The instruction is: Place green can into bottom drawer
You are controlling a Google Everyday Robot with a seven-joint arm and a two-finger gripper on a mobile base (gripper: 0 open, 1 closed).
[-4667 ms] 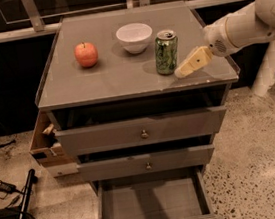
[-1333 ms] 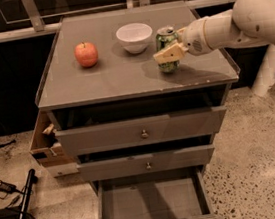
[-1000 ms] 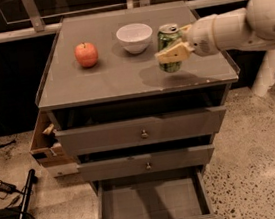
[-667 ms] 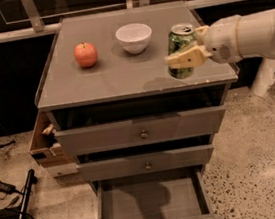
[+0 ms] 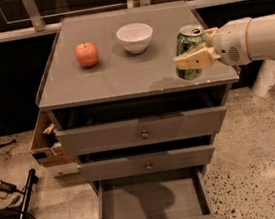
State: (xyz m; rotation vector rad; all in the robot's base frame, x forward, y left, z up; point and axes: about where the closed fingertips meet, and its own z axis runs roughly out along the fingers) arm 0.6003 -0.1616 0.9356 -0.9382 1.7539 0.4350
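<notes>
Pinching can (image 5: 188, 40) in end effector (image 5: 188, 49) at R edge of surface (image 5: 118, 76), w/ near finger (image 5: 194, 59) laid across can's front. Can't see far finger's tip, hidden behind can; only its root visible by the rim. Held upright, silver top and tab in view, green lower part poking out below near finger. Looks lifted just off surface, w/ shadow below-left, but contact hard to judge. Arm (image 5: 254, 39) cut off at R frame edge. Below, bottom drawer (image 5: 140, 207) standing open, floor in shadow, front panel clipped by lower frame edge. Upper drawers (image 5: 143, 130) out only slightly, insides too dark to read. Farther back on surface: apple (image 5: 86, 54) and bowl (image 5: 135, 36), well apart from can. At cabinet's L side, box (image 5: 43, 144), partly hidden, contents unclear.
</notes>
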